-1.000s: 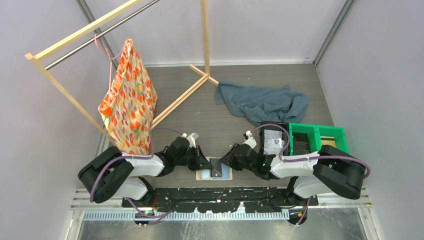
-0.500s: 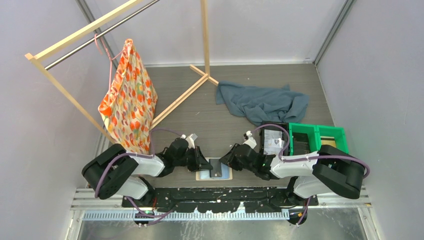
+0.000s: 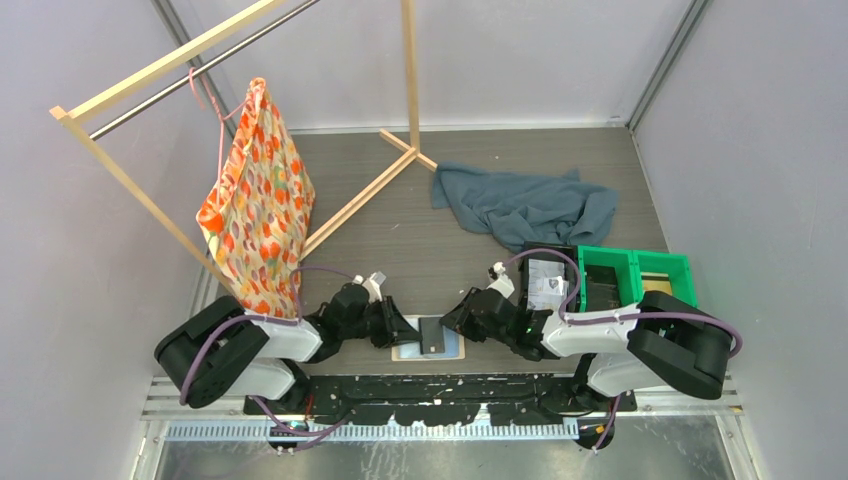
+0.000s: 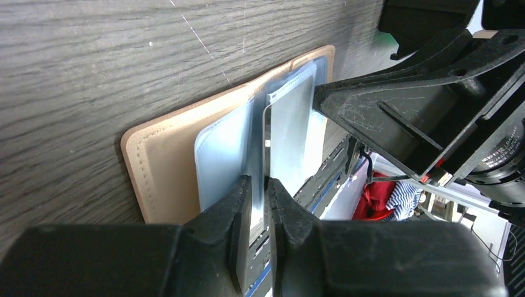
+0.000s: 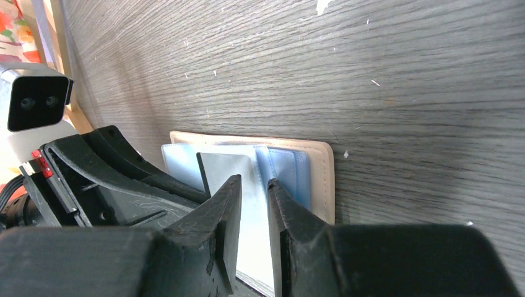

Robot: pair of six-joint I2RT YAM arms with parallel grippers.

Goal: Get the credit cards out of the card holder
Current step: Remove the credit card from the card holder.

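Card holder (image 4: 162,162): flat tan folder with a stitched rim and rounded corners. It lies open on the tabletop (image 3: 440,250), which is dark grey with a woodgrain texture and a few scratches. Inside the holder are pale blue-grey pocket leaves, smooth and slightly translucent.

One card (image 4: 290,127) is visible: a thin, glossy grey rectangle with a pale edge. It stands tilted up out of the middle of the holder, with its lower edge down among the pocket leaves.

Both arms are folded low, with their forearms converging on the holder from opposite sides and their wrists close to the tabletop. The fingers are matte black plastic, scuffed on the faces.

Left pincer (image 4: 259,185): at the holder's left side, fingers pinched to a narrow slit. The card's edge runs into that slit, so it looks clenched on the card.

Right pincer (image 5: 254,185): at the holder's right side, tips just above the pockets. The gap is narrow, and a pale blue leaf of the holder passes between the fingers, so it looks clamped on that leaf. The card sits just left of its fingers.

The two pincers nearly meet over the holder's middle.
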